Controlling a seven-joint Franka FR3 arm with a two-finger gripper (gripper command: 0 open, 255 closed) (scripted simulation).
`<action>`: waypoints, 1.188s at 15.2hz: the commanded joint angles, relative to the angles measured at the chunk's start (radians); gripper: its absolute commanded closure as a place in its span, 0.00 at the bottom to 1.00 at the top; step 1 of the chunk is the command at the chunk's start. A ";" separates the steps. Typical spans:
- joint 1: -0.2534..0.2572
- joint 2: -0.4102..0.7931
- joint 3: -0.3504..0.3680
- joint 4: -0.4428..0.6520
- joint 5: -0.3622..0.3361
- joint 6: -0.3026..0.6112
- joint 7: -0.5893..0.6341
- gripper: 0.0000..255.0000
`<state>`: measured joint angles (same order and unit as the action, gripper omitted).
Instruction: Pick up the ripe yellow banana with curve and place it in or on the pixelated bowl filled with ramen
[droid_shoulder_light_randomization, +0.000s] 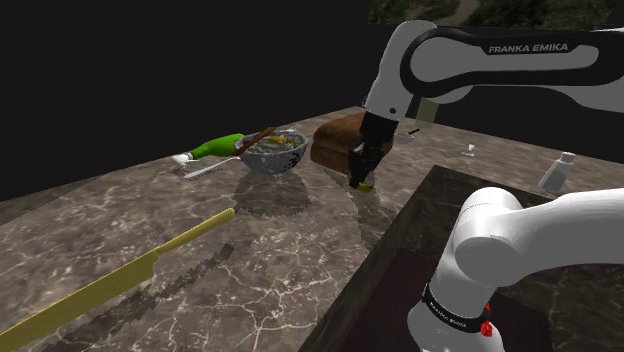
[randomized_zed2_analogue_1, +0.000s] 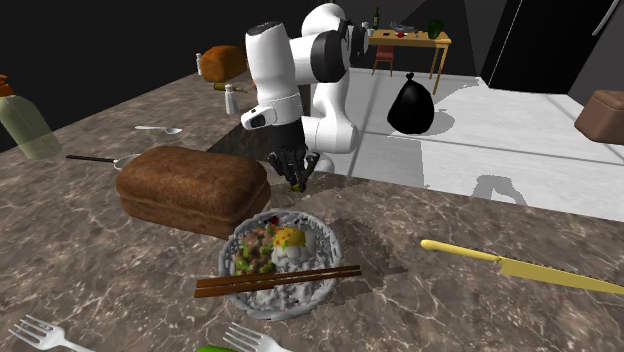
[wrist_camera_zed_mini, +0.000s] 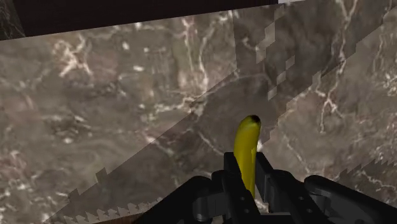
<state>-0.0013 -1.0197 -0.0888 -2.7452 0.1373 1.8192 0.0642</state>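
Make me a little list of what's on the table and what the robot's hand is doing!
gripper: shut on the banana
banana: yellow, curved, dark tip, clasped between the fingers
bowl: holds ramen, with chopsticks lying across it
bread loaf: brown, beside the bowl
knife: yellow, lying flat on the marble table
banana in bowl: not yet

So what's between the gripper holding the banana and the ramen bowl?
Only bare marble counter, seen in the second exterior view, between the gripper with the banana and the bowl. The brown loaf lies just beside that stretch.
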 joint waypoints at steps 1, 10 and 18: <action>0.001 0.007 -0.001 0.027 -0.001 -0.020 0.002 1.00; 0.006 0.030 0.002 0.158 -0.001 -0.126 0.022 1.00; 0.012 0.062 0.003 0.282 0.001 -0.216 0.039 1.00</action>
<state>0.0095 -0.9612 -0.0855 -2.4809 0.1380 1.6170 0.1006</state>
